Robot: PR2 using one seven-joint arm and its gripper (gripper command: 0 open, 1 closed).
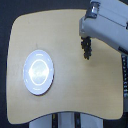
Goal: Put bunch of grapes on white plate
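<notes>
Your one view looks down on a pale wooden worktop (70,75) with rounded corners. The white plate (39,72) lies flat on it toward the exterior view's left, round and glossy, with a bright glare at its centre and nothing on it. Your arm (107,25) enters from the upper corner on the exterior view's right, a bulky grey-white housing that hides most of the claw (85,36). Just below that housing you can see the bunch of grapes (86,48), a narrow dark cluster running lengthwise down the frame, its upper end tucked right up under the claw. The claw looks closed on the top of the bunch, though the fingers themselves are too blurred and covered for you to make out how they sit. You cannot tell from this angle whether the lower end of the bunch touches the worktop or hangs just clear of it. The grapes are well apart from the plate, with a broad stretch of bare wood between them. At the bottom edge a pale support (65,121) shows beneath the worktop.
</notes>
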